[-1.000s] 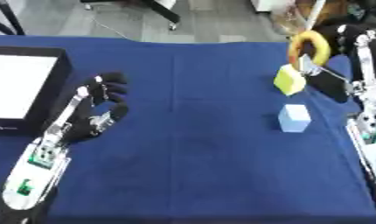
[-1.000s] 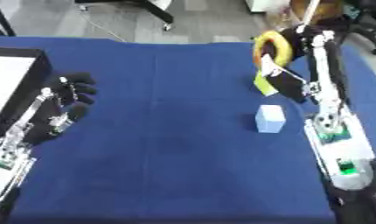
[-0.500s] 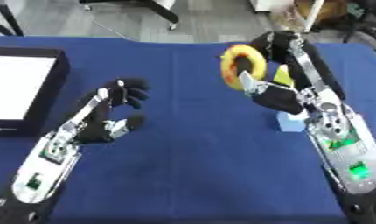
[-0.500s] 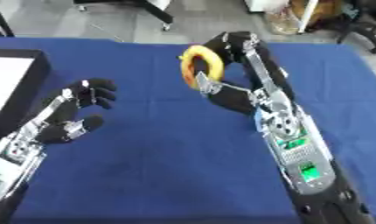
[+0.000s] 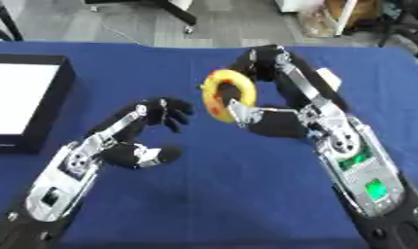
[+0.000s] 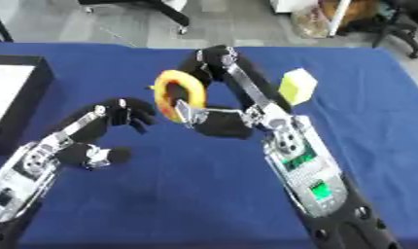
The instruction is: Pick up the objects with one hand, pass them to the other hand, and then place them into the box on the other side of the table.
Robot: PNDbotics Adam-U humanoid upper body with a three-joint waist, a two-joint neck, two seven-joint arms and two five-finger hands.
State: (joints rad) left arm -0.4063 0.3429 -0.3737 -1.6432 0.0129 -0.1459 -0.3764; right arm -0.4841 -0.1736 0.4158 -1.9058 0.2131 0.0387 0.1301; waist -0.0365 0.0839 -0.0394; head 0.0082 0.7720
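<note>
Yellow ring (image 5: 227,94) gripped in right hand (image 5: 268,124) fingers beside open left hand (image 5: 131,146); handover, boxing (image 5: 25,104) remain

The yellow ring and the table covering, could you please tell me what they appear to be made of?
The yellow ring, held in the right hand, looks like smooth plastic or foam: an even colour with an orange-red patch, no weave. The table covering looks like matte blue cloth, with no glare.
</note>
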